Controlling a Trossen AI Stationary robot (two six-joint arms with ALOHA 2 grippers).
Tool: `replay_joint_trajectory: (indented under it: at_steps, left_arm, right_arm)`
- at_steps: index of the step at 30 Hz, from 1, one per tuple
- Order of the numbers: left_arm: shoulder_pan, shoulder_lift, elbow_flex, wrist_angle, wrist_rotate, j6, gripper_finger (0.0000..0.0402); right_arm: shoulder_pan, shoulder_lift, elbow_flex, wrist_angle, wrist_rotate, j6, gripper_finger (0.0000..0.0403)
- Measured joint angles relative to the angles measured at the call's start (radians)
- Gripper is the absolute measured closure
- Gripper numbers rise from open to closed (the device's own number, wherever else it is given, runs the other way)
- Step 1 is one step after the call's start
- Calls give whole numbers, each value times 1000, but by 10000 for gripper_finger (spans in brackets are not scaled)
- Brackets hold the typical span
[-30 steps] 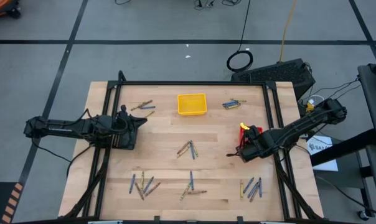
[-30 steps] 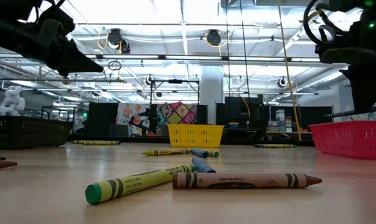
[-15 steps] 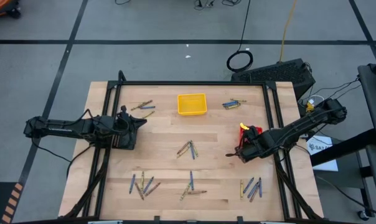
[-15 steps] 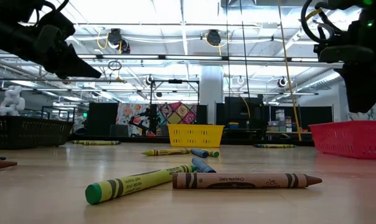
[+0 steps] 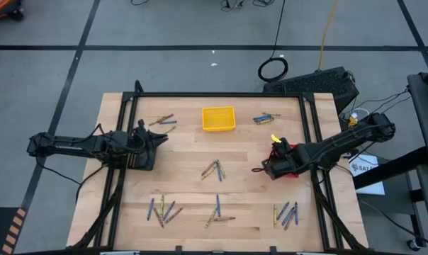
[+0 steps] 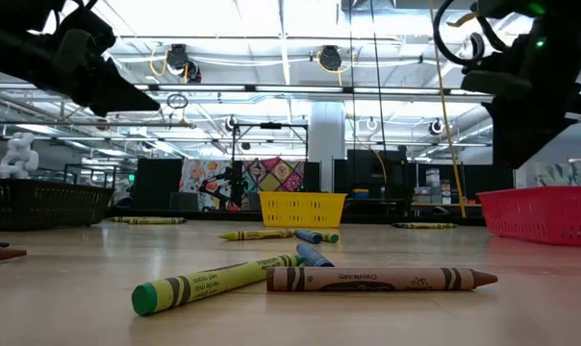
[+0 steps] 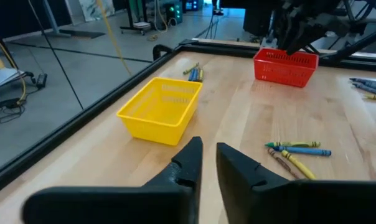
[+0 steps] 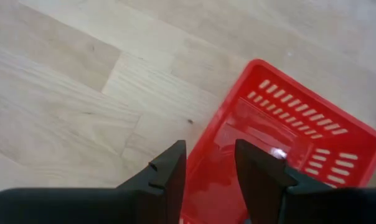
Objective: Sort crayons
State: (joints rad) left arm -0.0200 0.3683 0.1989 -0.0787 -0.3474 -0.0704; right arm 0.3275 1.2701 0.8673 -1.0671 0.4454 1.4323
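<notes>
Right tool [image 5: 258, 171] shifted inward over red tray [image 8: 287, 149].

Industrial lab: concrete floor [image 5: 164, 57], ceiling lights [image 6: 300, 19], cables [image 5: 274, 69].

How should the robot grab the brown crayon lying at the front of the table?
Probably by its paper-wrapped middle, from straight above, fingers closing across its thin width. The brown crayon lies flat on the table with its pointed tip free, so the sides are open. A green-tipped crayon sits close at its blunt end, so keep to the middle.
</notes>
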Motion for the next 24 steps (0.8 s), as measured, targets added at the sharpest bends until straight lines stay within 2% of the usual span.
replay_joint_trajectory:
  at_steps: [5, 9, 17, 21, 24]
  left_arm:
    - [0, 16, 0, 3, 2, 0, 297]
    - [0, 29, 0, 26, 3, -1, 274]
    - [0, 98, 0, 94, 56, -61, 272]
    - [0, 173, 13, 105, 60, -114, 272]
    - [0, 248, 55, 74, 99, -159, 272]
  right_arm:
    - [-2, 0, 0, 5, 0, -12, 277]
    - [-2, 0, 0, 3, 0, 3, 277]
    - [-2, 0, 0, -16, 6, 118, 277]
    - [-2, 0, 0, -18, 55, 165, 277]
    - [-3, 0, 0, -15, 89, 182, 277]
